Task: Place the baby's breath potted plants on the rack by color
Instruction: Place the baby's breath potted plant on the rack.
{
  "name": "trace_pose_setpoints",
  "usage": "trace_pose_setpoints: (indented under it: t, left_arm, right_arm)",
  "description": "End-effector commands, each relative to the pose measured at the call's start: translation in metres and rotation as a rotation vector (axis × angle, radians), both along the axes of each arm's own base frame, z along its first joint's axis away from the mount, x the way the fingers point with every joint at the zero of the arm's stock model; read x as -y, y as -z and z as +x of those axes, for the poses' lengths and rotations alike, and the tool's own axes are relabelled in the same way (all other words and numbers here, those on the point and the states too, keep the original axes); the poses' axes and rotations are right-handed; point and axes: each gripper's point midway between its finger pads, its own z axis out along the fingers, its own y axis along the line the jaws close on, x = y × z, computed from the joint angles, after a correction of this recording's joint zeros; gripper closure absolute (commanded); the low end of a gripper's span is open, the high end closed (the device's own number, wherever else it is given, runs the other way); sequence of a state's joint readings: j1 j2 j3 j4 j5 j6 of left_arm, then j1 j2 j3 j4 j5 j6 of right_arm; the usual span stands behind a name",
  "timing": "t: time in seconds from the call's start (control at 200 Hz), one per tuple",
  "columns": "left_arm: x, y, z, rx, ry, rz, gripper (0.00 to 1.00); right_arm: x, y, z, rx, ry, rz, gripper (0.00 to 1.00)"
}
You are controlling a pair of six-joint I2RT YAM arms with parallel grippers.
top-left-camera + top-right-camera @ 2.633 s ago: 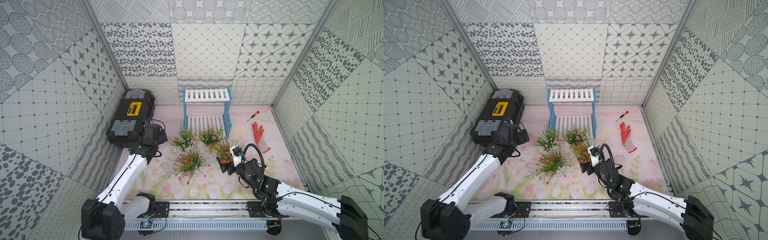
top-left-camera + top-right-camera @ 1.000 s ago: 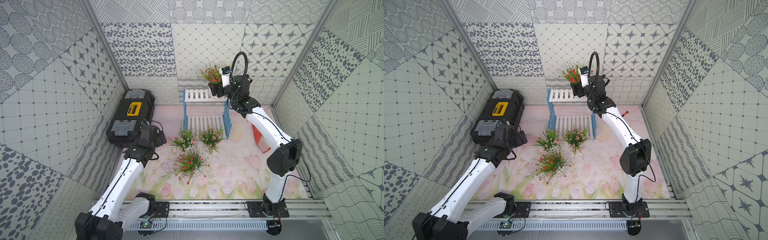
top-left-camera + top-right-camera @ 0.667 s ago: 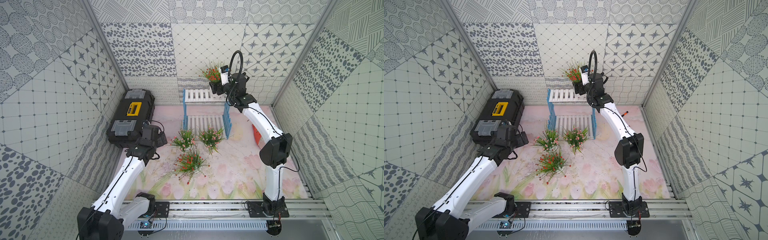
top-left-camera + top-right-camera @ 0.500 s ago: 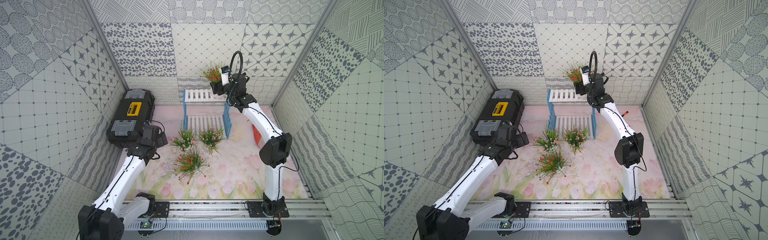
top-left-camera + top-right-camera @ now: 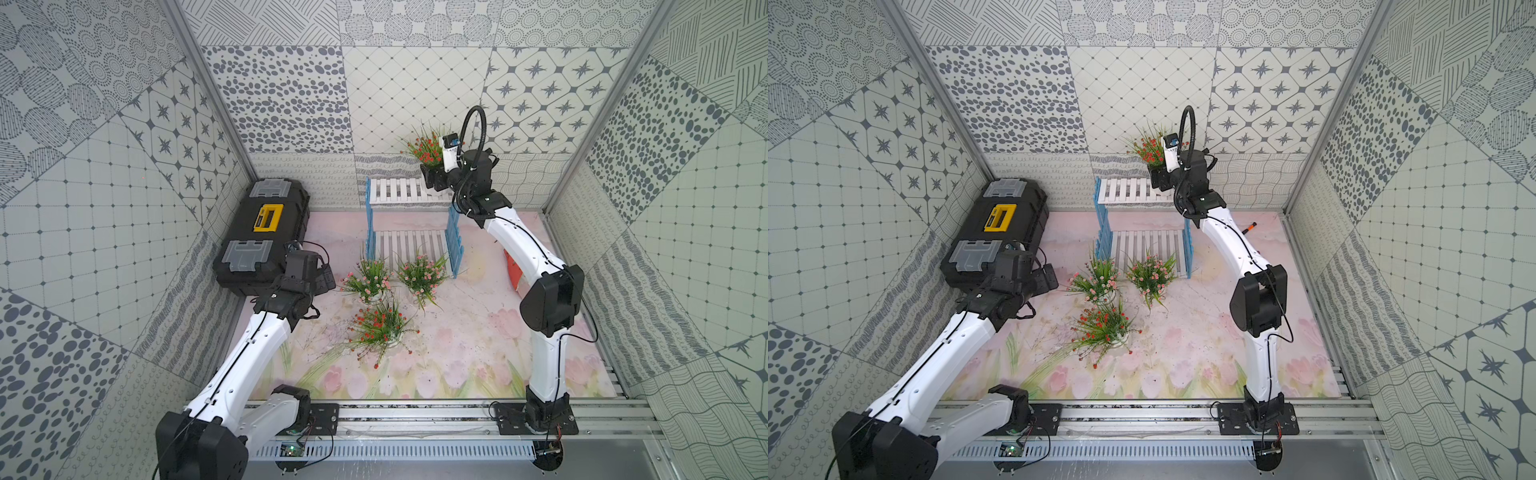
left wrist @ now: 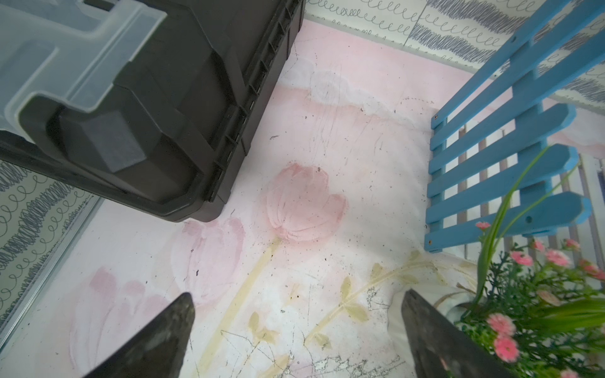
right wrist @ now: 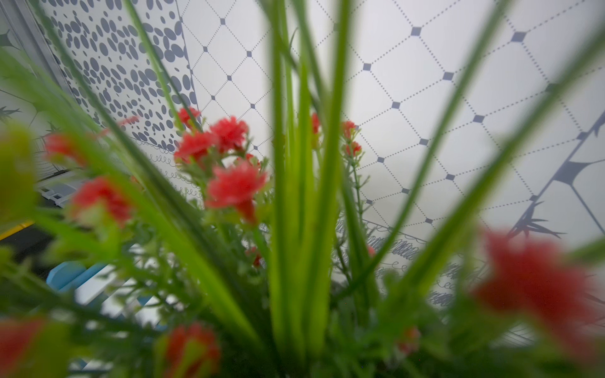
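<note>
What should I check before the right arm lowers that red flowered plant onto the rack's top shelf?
1. Grip of the right pincer on the red plant: ok.
2. The top shelf bare for landing: ok.
3. Pot bottom touching the shelf: cannot tell, the pincer hides the pot.
4. The left pincer open, apart from the plants: ok.
5. Sorting finished: not ok; the pink plants and the second red plant sit on the mat.
</note>
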State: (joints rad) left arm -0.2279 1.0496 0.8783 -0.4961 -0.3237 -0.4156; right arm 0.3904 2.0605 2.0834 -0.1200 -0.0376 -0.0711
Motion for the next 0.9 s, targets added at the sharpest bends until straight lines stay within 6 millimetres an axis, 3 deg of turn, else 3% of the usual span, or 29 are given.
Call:
trace_pose_setpoints:
  t: [0.0,0.2,0.29,0.505,0.896]
  left_arm:
    - [0.002,-0.007,0.004,0.033,0.004,-0.012,0.01]
    - [0.002,-0.006,0.004,0.031,0.002,-0.016,0.01]
    - [0.003,-0.004,0.004,0.024,0.004,-0.019,0.01]
    - [0.002,-0.004,0.003,0.025,0.003,-0.016,0.01]
    - [0.004,0.000,0.002,0.013,0.010,-0.025,0.02]
  right_arm:
    - [0.011,-0.045,-0.013,0.126,0.017,0.035,0.33]
    - [0.012,-0.047,-0.017,0.135,0.014,0.033,0.35]
    - [0.013,-0.045,-0.016,0.135,0.023,0.031,0.28]
    - [0.017,-0.052,-0.023,0.163,0.030,0.042,0.30]
    - [0.018,-0.049,-0.024,0.165,0.038,0.045,0.09]
